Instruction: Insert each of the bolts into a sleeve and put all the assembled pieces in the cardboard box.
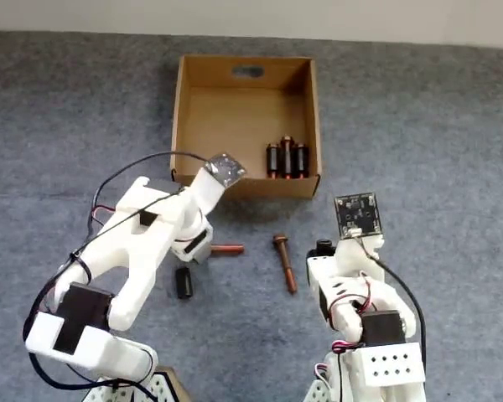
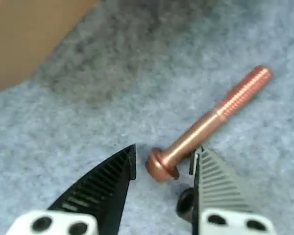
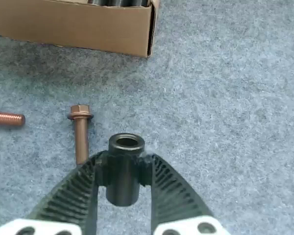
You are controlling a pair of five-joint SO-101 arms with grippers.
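One copper-coloured flanged bolt (image 2: 210, 117) lay on the grey counter (image 2: 112, 88), head inside my released left claw (image 2: 164, 152), shaft pointing away; my right claw (image 3: 125, 157) clenched a black cylindrical sleeve (image 3: 122, 188) upright.

Counter (image 1: 453, 126), surfaced in grey, carpet-like fabric. Lying directly on it: one open cardboard box (image 1: 268, 188) toward the far side; one copper-coloured bolt (image 1: 230, 249) on its side near the box's front wall, threaded end toward a second bolt (image 1: 285, 265) close by, whose head points at the box. One black sleeve (image 1: 183, 282) lies on its side, farther from the box than the first bolt.
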